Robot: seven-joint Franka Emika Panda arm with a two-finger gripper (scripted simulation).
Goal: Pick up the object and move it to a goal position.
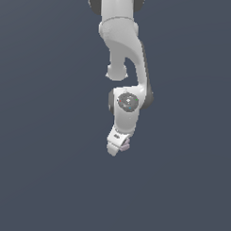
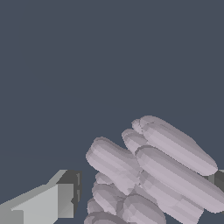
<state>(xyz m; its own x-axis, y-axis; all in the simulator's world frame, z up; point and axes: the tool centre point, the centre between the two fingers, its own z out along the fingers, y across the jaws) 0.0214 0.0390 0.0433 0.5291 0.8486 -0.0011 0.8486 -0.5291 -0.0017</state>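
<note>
The object (image 2: 148, 175) is a pale pinkish-lilac lumpy piece with ridged faces. In the wrist view it fills the space between the two fingers: one white finger (image 2: 48, 203) is beside it and the tip of the other finger (image 2: 218, 178) shows just behind its far side. In the exterior view the object (image 1: 126, 146) is a tiny lilac bit at the tip of the white gripper (image 1: 117, 148), on the exterior view's right side of the fingertips. The gripper is tilted and shut on the object. The contact points are hidden by the object.
The white arm (image 1: 124, 51) comes down from the top of the exterior view. Around it is only a plain dark blue-grey surface (image 1: 40, 171), with no other objects or edges in view.
</note>
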